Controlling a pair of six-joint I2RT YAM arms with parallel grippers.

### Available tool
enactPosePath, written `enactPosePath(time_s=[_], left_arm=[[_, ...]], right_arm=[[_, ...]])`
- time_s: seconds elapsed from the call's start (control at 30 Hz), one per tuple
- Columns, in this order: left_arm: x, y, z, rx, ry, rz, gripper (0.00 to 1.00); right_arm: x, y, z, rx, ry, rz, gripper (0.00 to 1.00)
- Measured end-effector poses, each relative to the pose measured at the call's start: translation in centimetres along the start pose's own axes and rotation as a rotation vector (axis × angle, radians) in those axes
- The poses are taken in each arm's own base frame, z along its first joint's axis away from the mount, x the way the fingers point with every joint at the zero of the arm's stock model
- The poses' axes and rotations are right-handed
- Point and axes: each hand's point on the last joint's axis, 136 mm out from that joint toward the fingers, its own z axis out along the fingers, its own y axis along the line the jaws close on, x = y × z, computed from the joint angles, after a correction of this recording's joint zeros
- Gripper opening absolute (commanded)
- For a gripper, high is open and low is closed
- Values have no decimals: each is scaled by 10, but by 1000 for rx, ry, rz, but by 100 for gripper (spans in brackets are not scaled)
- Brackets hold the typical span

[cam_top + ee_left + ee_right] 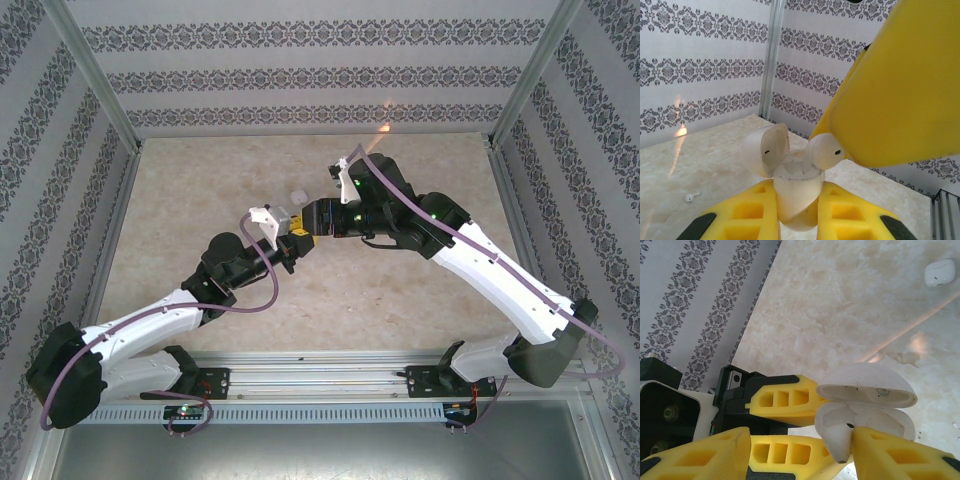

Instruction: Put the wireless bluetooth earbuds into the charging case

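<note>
My left gripper [797, 220] is shut on the body of a white charging case [795, 192], held above the table with its lid [767, 150] flipped open. One white earbud [822, 151] sits stem-down in the case's top opening. A yellow finger [900, 85] of my right gripper lies against its head. In the right wrist view that earbud [837, 437] touches only the right-hand finger [890, 455]. The other finger stands far off, so my right gripper [800, 440] is open. Both grippers meet at mid-table: left gripper [290, 242], right gripper [316, 220]. A second earbud [691, 197] lies loose on the table.
Another white case [940, 272], closed, lies on the marble tabletop [200, 190] beyond the grippers. Patterned walls and metal posts [771, 55] enclose the table on three sides.
</note>
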Motion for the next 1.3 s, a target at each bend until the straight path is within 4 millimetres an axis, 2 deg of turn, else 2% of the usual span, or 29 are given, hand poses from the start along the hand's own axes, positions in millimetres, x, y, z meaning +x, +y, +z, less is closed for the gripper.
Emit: enactPosePath(time_s=[0.73,0.97,1.03,1.13,1.23,1.3], left_arm=[[2,-1,1,10,6,-1,0],[2,-1,1,10,6,-1,0],[2,-1,1,10,6,-1,0],[2,-2,1,12,6,-5,0],[2,-3,1,19,8,-8,0],[2,-4,1,26,8,-9,0]], right_arm=[[0,-12,-5,49,-4,14,59],[-6,-13,-17,39,-32,22,59],[-8,-13,-23,25,-40,28,54],[-13,-17,-33,23,-61,42,37],[-15,-29,-41,31,-79,71,23],[-14,-37,-43,37,-77,90,17]])
